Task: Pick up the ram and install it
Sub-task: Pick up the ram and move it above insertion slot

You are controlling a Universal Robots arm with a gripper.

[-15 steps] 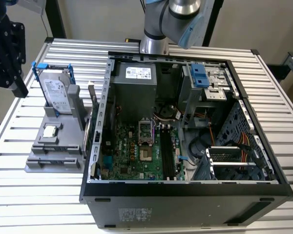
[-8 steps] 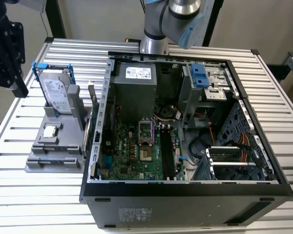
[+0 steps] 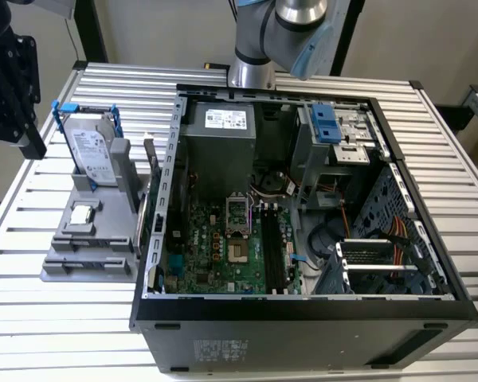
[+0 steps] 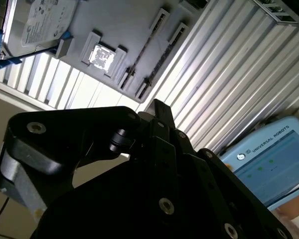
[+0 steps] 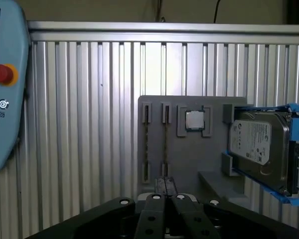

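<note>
A grey fixture (image 5: 189, 159) lies on the slatted table to the exterior view's left of the open computer case (image 3: 303, 310). The ram (image 5: 165, 147) shows edge-on as a thin dark strip in the fixture's long slot nearest the square chip, and again in the second wrist view (image 4: 145, 47). The slot beside it carries a similar thin line; I cannot tell what it holds. My gripper (image 5: 164, 183) hovers above the fixture, short of the slots. Its black fingertips are pressed together, shut, with nothing seen between them. In the exterior view the gripper (image 3: 12, 87) hangs high at the far left.
A silver hard drive in a blue bracket (image 3: 92, 155) leans at the fixture's back, and a square processor chip (image 5: 194, 120) sits mid-fixture. The motherboard's long black memory slots (image 3: 268, 247) lie inside the case. A blue-grey teach pendant (image 5: 5, 84) lies off to one side of the fixture. The arm's base (image 3: 255, 48) stands behind the case.
</note>
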